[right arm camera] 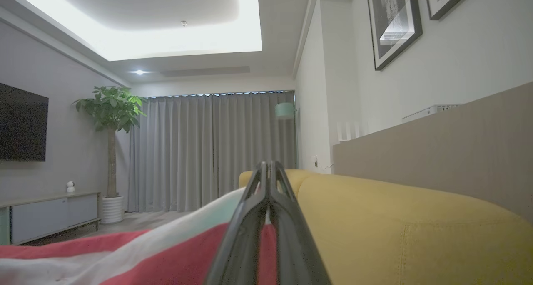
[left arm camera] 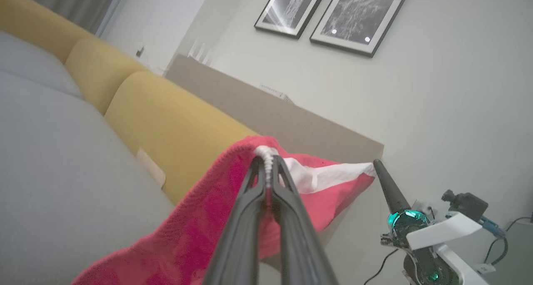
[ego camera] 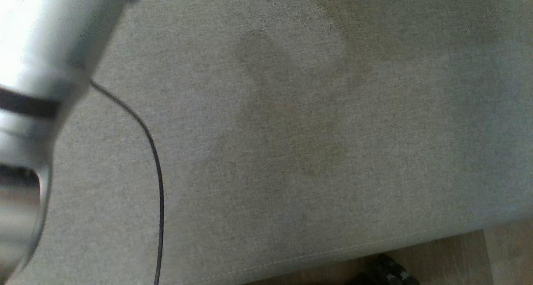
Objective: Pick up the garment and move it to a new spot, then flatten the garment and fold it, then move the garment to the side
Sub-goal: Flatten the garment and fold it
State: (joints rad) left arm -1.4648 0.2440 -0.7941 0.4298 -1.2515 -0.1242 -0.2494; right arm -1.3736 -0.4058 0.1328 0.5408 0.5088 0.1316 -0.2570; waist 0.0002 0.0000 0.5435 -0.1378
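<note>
left hand [left arm camera: 266,161] clamped on the red knit garment with a white band [left arm camera: 200,218], right hand [left arm camera: 376,164] pinched shut on its white corner, holding it up over the grey fabric sofa seat [left arm camera: 50,152]. pick-up's done imo; placing, flattening, folding, side move all left.

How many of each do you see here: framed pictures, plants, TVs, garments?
pictures: 2
plant: 1
TV: 1
garment: 1
Total: 5
</note>
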